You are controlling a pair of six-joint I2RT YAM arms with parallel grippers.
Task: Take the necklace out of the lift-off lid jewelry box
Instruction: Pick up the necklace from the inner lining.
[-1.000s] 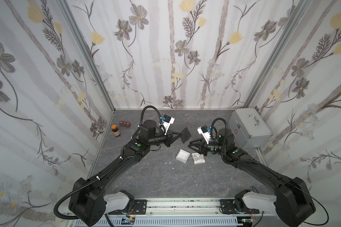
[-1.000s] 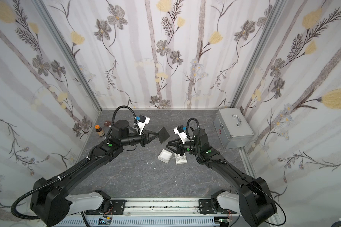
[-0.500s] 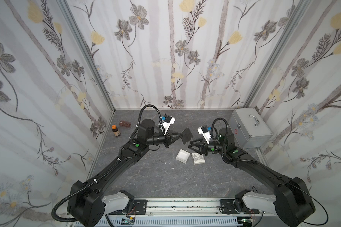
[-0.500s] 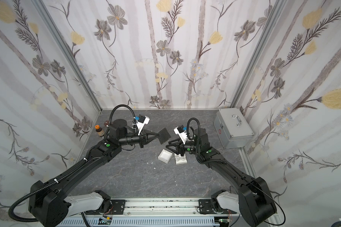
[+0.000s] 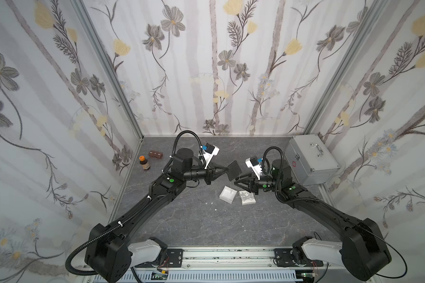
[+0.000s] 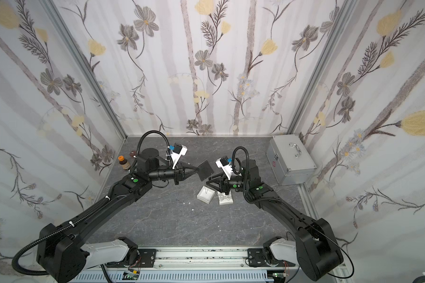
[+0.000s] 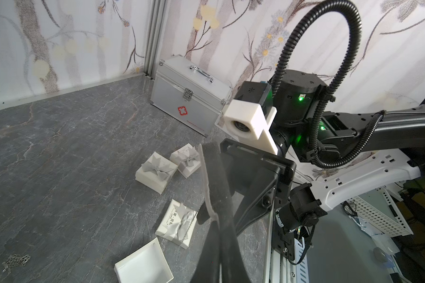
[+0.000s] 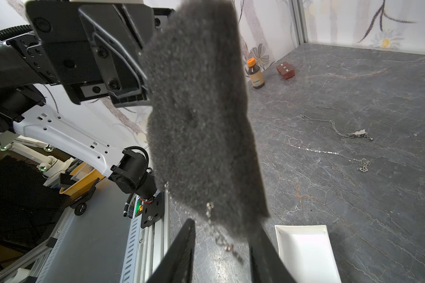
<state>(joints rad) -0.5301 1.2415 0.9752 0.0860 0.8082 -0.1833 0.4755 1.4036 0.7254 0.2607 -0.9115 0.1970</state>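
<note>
- Two loose chains (image 8: 336,127) lie on tabletop (image 5: 194,220) beyond the foam; 1 silver case (image 5: 310,159), 1 orange-cap bottle (image 5: 144,163) and 1 brown block (image 5: 156,154) sit at the edges.
- 2 closed bow boxes (image 7: 156,174) sit by R arm (image 5: 312,208); 1 bow lid (image 5: 247,197) is just beside 1 open box base (image 5: 228,195).
- L pincer (image 5: 225,170) is clamped on dark foam pad (image 5: 234,169), held up off tabletop; necklace (image 8: 225,245) dangles from pad's lower edge over the base.
- R pincer (image 8: 222,232) is part open w/ chain btwn jaws, not closed on it.

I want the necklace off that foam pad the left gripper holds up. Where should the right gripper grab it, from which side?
Probably the necklace chain where it hangs free below the foam pad's lower edge; right gripper comes in sideways beneath the pad, jaws straddling the vertical strand.
</note>
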